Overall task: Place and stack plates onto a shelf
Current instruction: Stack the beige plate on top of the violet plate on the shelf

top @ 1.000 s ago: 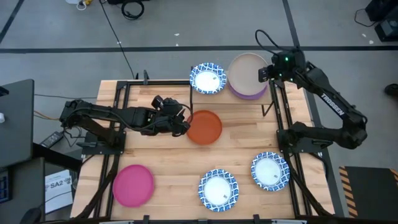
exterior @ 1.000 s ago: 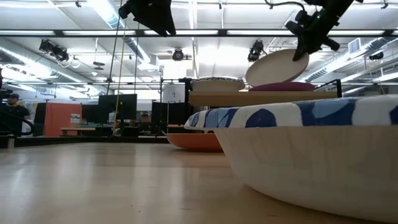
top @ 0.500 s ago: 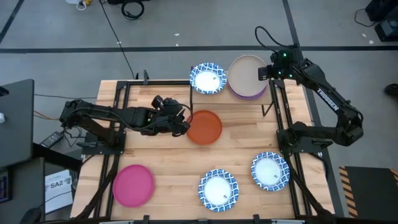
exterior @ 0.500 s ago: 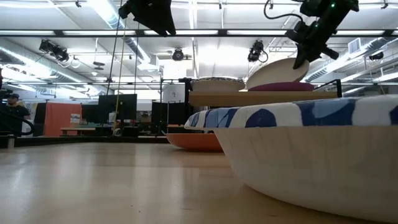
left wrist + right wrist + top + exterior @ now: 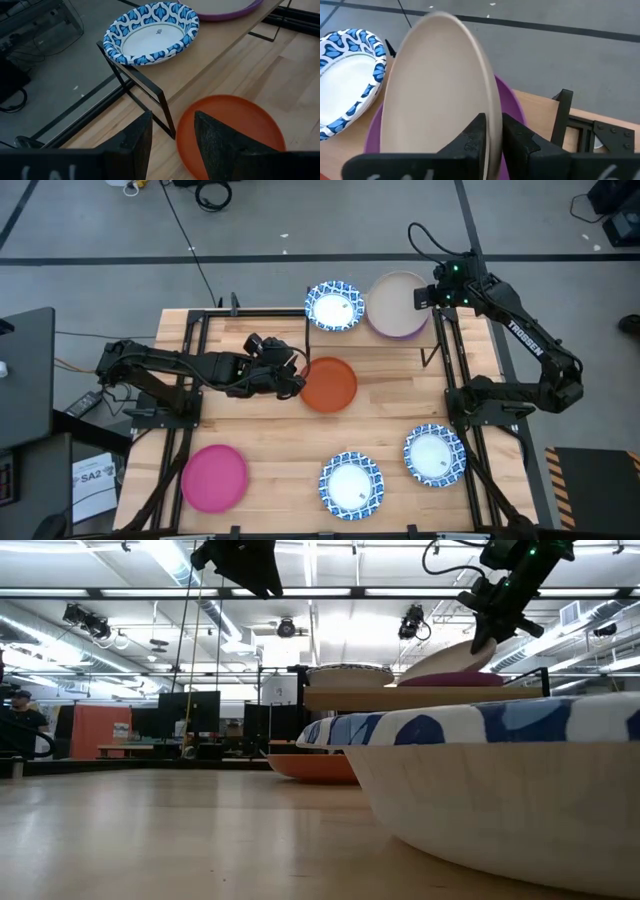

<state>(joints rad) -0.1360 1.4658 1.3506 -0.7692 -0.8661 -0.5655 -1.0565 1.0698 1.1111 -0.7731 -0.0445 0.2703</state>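
Right gripper (image 5: 428, 297) is at the shelf's (image 5: 340, 337) right end, fingers (image 5: 476, 135) pinched on the rim of the beige plate (image 5: 395, 300). The plate sits tilted, its lower edge down on the purple plate (image 5: 400, 333), which lies flat on the shelf. Beside that pair on the shelf rests a blue-patterned plate (image 5: 333, 306). Just in front of the shelf, on the tabletop (image 5: 270, 450), lies the orange plate (image 5: 328, 384); the left gripper (image 5: 297, 385) hovers at its edge, fingers (image 5: 135, 140) narrowly apart, holding nothing. Well in front of the shelf: a pink plate (image 5: 214, 477) and two more blue-patterned plates (image 5: 350, 486).
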